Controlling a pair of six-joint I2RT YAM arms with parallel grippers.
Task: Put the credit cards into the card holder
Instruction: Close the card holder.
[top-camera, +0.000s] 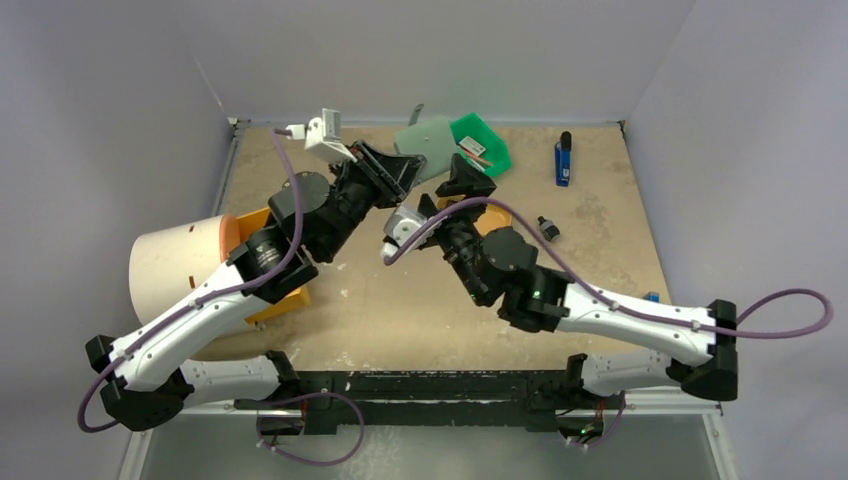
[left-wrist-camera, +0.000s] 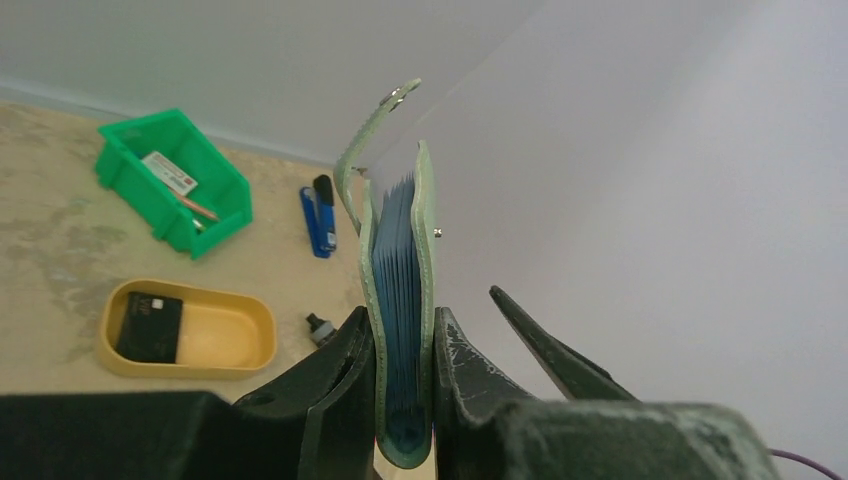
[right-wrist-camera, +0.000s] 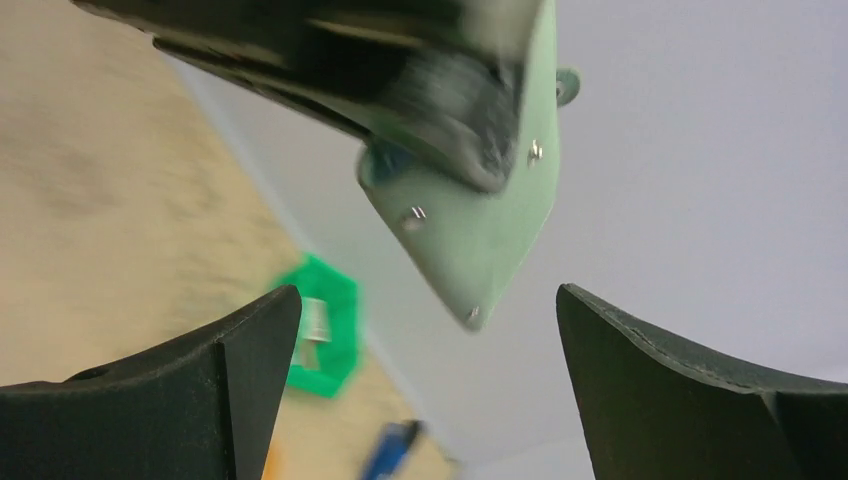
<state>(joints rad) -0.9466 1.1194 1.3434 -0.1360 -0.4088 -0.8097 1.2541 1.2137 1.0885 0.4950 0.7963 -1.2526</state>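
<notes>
From above, your left gripper (top-camera: 408, 162) is pinching the wallet (top-camera: 425, 138) and holding it up near the far edge of the surface (top-camera: 420, 300), just beside the green bin (top-camera: 485, 140). Your right gripper (top-camera: 463, 178) is hovering just to the right of the wallet, and its arm is covering most of the tray (top-camera: 492, 214). A blue tool (top-camera: 563, 160) is lying well off to the right. A small black knob (top-camera: 548, 228) is sitting near the tray.

In your left wrist view, the wallet (left-wrist-camera: 400, 250) is standing upright on edge between the fingers (left-wrist-camera: 330, 390). They are pressing on both of its sides near the bottom. The pale blue pockets are facing the camera edge-on, and the flap with its snap is curling away up and to the left. A black card (left-wrist-camera: 150, 325) is lying flat in the left end of the tray (left-wrist-camera: 240, 335). It is down on the surface and well apart from the gripper and the wallet. The bin (left-wrist-camera: 225, 195), the blue tool (left-wrist-camera: 320, 215) and the knob (left-wrist-camera: 318, 328) are showing beyond.

In your right wrist view, the fingers (right-wrist-camera: 240, 370) are standing spread wide with nothing touching either one. The wallet (right-wrist-camera: 470, 230) is hanging beyond and above the gap, one corner pointing down toward it. The blurred black left gripper is clamping it from the upper left. The bin (right-wrist-camera: 320, 325) and the blue tool (right-wrist-camera: 395, 445) are showing below, both blurred.
</notes>
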